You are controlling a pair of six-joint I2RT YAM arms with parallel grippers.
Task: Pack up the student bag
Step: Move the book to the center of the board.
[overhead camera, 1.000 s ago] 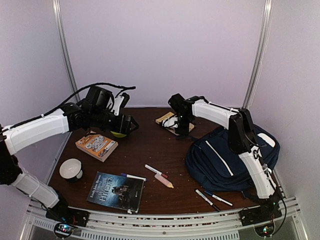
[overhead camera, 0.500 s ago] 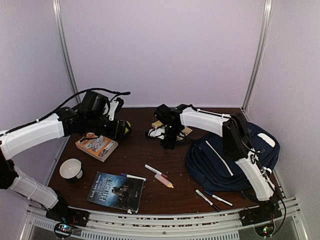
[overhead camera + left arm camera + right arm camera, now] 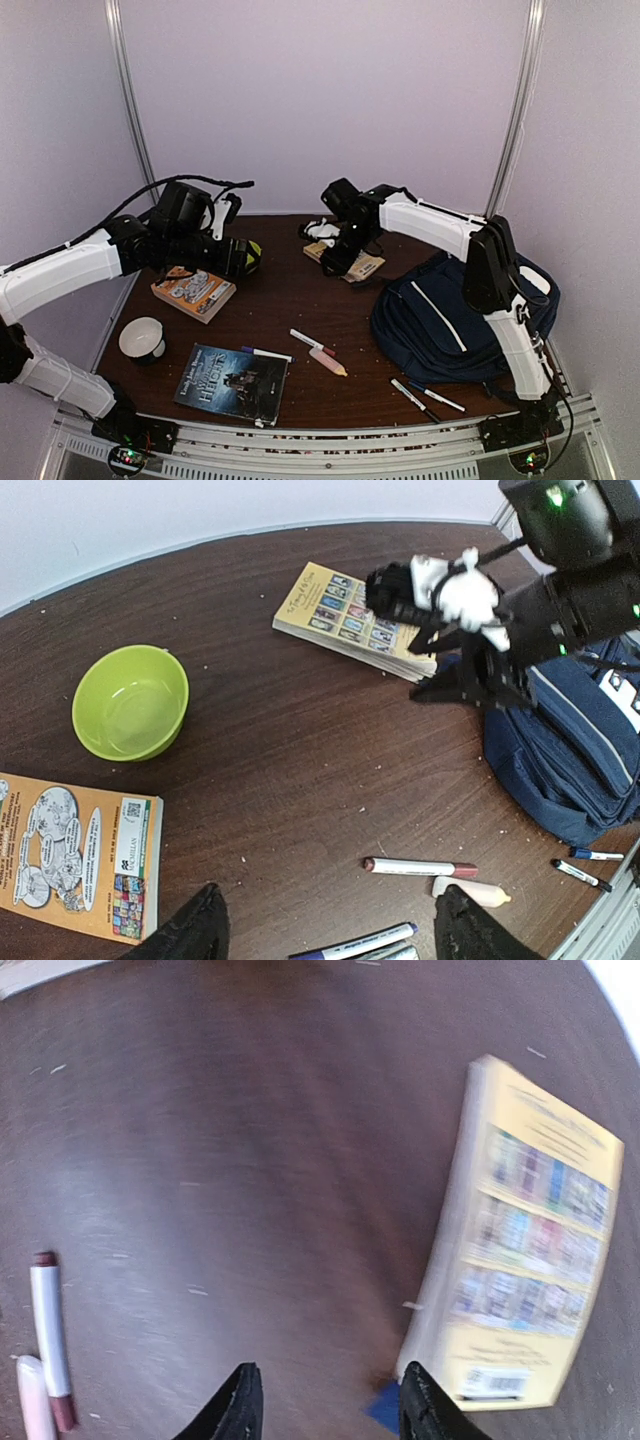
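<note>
The navy student bag (image 3: 455, 315) lies at the right of the table, also at the right edge of the left wrist view (image 3: 565, 755). My right gripper (image 3: 338, 263) is open and empty, low over the table just left of a yellow book (image 3: 366, 265). In the right wrist view the book (image 3: 525, 1250) lies right of the open gripper (image 3: 330, 1405). My left gripper (image 3: 246, 258) is open and empty, above the table at the left; the left wrist view (image 3: 328, 935) shows it over bare wood.
A green bowl (image 3: 130, 700), an orange book (image 3: 193, 292), a white cup (image 3: 142, 338) and a dark book (image 3: 232, 380) are on the left. Markers (image 3: 312, 342) lie mid-table, two more (image 3: 425, 397) by the bag's front.
My right gripper swung left off the yellow book, then came back to the book's left edge. My left arm drew back a little to the left.
</note>
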